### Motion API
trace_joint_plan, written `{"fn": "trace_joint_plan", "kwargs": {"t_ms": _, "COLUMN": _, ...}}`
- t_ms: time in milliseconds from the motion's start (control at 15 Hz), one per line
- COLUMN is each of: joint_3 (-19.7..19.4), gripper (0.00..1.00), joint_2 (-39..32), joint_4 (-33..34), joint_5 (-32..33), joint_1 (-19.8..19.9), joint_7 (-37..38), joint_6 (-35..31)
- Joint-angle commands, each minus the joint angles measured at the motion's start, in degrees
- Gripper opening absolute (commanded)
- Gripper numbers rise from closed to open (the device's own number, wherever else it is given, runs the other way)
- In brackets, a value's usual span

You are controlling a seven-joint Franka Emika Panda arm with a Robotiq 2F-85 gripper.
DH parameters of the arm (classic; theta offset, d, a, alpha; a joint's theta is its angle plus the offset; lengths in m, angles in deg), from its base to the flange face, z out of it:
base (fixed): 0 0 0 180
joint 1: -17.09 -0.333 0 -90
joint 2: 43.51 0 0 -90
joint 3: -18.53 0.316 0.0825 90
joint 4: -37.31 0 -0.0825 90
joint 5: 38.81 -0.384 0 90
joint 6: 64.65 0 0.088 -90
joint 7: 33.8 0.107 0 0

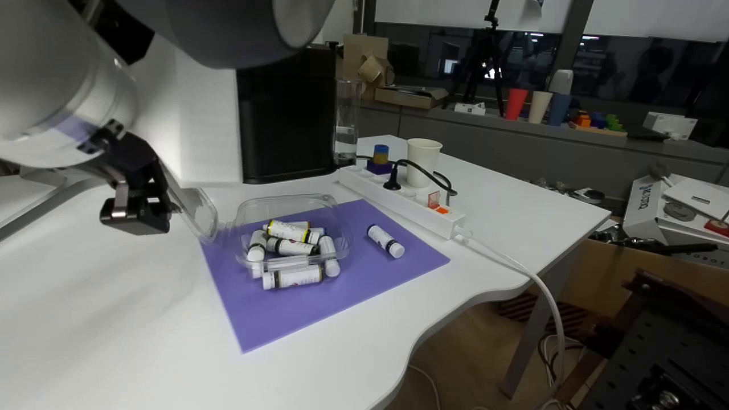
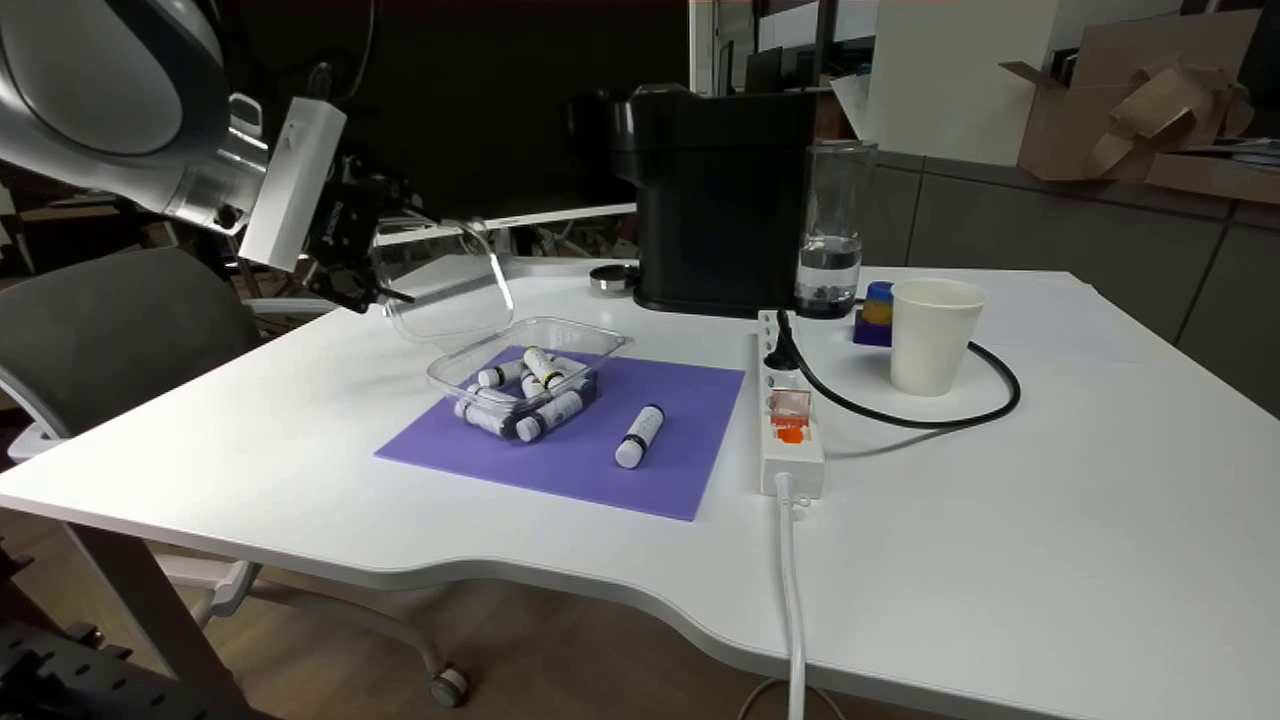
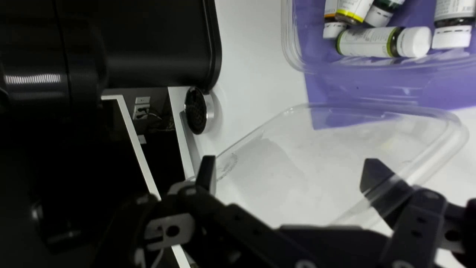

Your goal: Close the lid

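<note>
Spread wide, the black two-fingered claw has its fingertips well apart, and in the wrist view the clear, shallow rectangular plastic lid with rounded corners spans the gap between them. One finger shows through the lid's rim; whether either touches the plastic cannot be told. In both exterior views the lid stands raised and tilted just beside the clear rectangular plastic container, whose top is uncovered. Whether the two are joined is hard to see. Jumbled in the container are small cylindrical bottles with printed white labels and white caps. Beneath it is the flat purple rectangular mat, where a single white-labelled, white-capped bottle lies on its side, apart from the pile. Farther out on the white table are the long white plastic power strip near the mat, the white paper cup, the tall black machine and, next to it, the tall clear cylinder partly filled with clear liquid.
</note>
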Motion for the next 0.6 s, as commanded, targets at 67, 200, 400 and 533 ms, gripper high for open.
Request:
{"fn": "trace_joint_plan", "kwargs": {"t_ms": 67, "joint_3": -2.09, "gripper": 1.0, "joint_2": 5.93, "joint_4": -2.69, "joint_5": -11.81, "joint_1": 1.31, "joint_7": 0.89, "joint_6": -1.29}}
{"fn": "trace_joint_plan", "kwargs": {"t_ms": 200, "joint_3": -4.06, "gripper": 1.0, "joint_2": 6.31, "joint_4": -1.94, "joint_5": -17.33, "joint_1": 2.61, "joint_7": -0.31, "joint_6": -3.51}}
{"fn": "trace_joint_plan", "kwargs": {"t_ms": 400, "joint_3": -7.14, "gripper": 1.0, "joint_2": 6.58, "joint_4": -1.28, "joint_5": -24.74, "joint_1": 4.28, "joint_7": -0.64, "joint_6": -5.74}}
{"fn": "trace_joint_plan", "kwargs": {"t_ms": 533, "joint_3": -9.16, "gripper": 1.0, "joint_2": 6.52, "joint_4": -0.96, "joint_5": -29.73, "joint_1": 5.42, "joint_7": -0.74, "joint_6": -7.15}}
